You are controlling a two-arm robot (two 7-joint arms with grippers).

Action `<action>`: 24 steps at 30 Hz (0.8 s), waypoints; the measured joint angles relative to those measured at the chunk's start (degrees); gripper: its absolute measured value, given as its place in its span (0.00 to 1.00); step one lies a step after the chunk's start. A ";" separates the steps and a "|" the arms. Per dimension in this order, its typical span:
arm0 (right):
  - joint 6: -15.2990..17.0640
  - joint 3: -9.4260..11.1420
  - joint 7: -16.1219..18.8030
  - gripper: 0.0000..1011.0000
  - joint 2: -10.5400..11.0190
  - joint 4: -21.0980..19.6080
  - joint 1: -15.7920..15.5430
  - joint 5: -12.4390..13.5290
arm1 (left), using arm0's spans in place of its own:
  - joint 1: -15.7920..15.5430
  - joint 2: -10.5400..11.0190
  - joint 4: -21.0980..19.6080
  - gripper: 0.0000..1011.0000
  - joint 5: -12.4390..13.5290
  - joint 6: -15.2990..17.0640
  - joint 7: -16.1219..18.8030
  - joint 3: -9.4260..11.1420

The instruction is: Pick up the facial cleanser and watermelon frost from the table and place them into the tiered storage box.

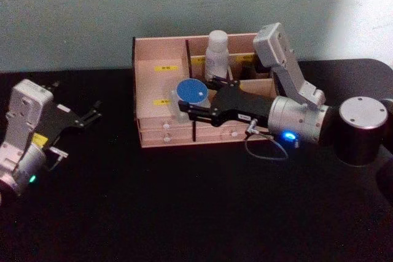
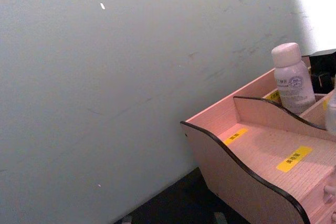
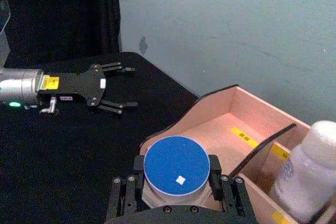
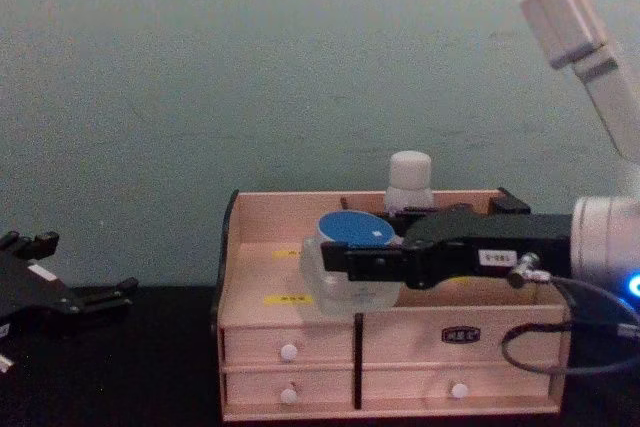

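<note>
Blue-lidded jar (image 1: 191, 91) sat clamped in the right hand (image 1: 195, 97) mid-frame over the tiered storage box (image 1: 161, 137), left hand (image 1: 96, 111) spread open far left.

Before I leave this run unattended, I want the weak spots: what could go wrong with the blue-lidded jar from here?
The right gripper holds the blue-lidded jar over the front-left tier of the tiered storage box; whether it touches the floor is unclear, so a release might tip it. Its fingers lie near the divider and the white bottle, and opening could knock them. The left gripper sits parked aside.
</note>
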 joint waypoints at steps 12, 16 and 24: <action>-1.12 -1.56 0.74 0.70 -3.51 5.69 4.28 -1.70 | 0.00 0.00 0.00 0.99 0.00 0.00 0.00 0.00; -1.47 -1.81 0.75 0.70 -4.63 7.43 5.46 -2.16 | 0.00 0.00 0.00 0.99 0.00 0.00 0.00 0.00; -2.28 -2.24 0.93 0.70 -7.28 12.02 8.02 -3.14 | 0.00 0.00 0.00 0.99 0.00 0.00 0.00 0.00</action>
